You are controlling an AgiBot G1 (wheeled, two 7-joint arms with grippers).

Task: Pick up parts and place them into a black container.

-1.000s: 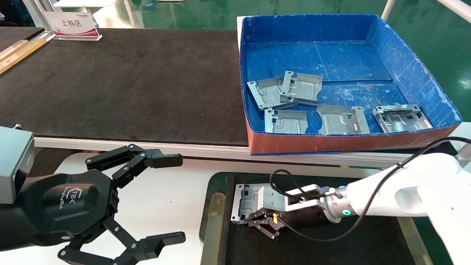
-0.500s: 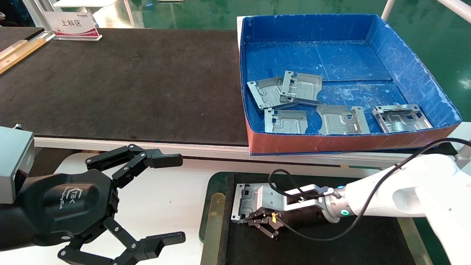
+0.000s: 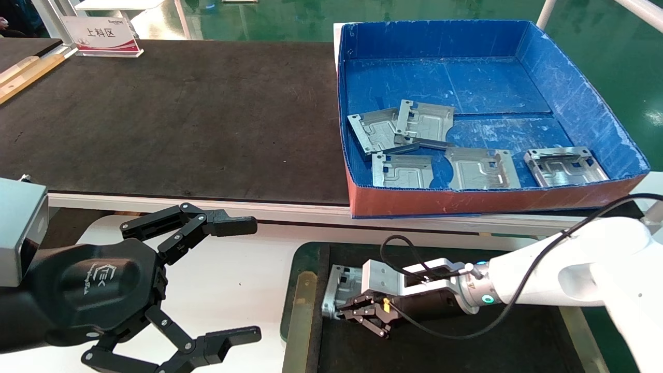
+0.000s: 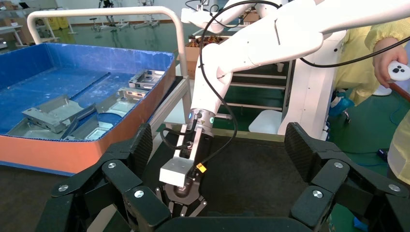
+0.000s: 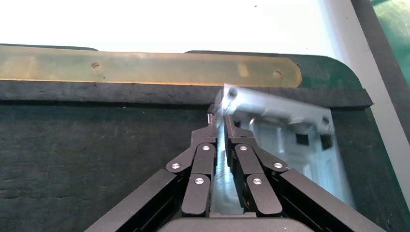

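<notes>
Jaws of your right gripper [image 3: 346,310] are pinched tight on one part [image 3: 342,290], gripping its edge with the plate lying nearly flat, face up, as the right wrist view shows clearly. You've got it low over the black container [image 3: 518,342] at the near edge of the worktop, close to the container's left wall, just beside the brass strip [image 3: 299,321]. From the head view I can't tell whether the plate's underside is touching the matte floor or sits just above it.

Now, to finish this one cleanly: judge the release by contact, not by guesswork. Ease down until the plate seats, then let it settle flat before you spread the jaws, because a plate let go above the floor will likely drop and clatter, maybe onto the rim. Keep it a shade inside the left wall so the bent tabs don't catch the strip. Pull back straight along the fingers so you don't drag it.

Your left gripper [image 3: 207,280] hangs over the near-left corner of the worktop, jaws spread wide, holding nothing.

Five more parts [image 3: 445,155] wait in the blue box [image 3: 570,93] at the far-right side, two of them overlapping, so leave room in the container for them.
</notes>
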